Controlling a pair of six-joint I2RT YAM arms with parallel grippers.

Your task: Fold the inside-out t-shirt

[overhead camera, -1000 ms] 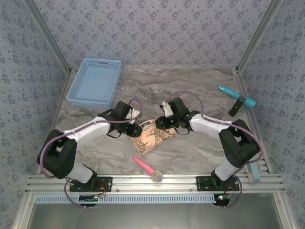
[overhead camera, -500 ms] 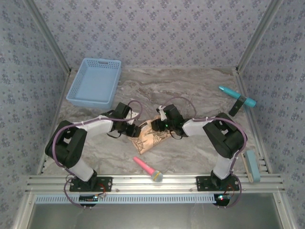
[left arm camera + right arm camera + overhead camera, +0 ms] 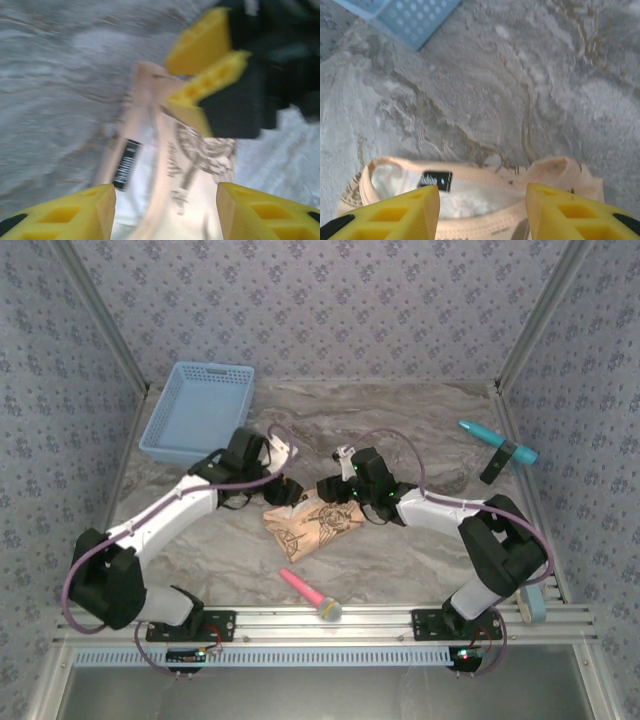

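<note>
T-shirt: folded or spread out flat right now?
Folded: the t-shirt lies as a small layered bundle on the table, neck label exposed.

Left arm [image 3: 170, 512]: ran from the lower left of the top view up and rightward to mid-frame, its elbow low at the left edge.
Left gripper [image 3: 284, 492]: sat at mid-frame, yellow fingers [image 3: 75, 215] spread wide apart.
Right arm [image 3: 440, 508]: rose from the lower right, folded at the elbow, forearm stretched leftward.
Right gripper [image 3: 330, 488]: faced the left gripper, close beside it, fingers [image 3: 390, 215] parted.
</note>
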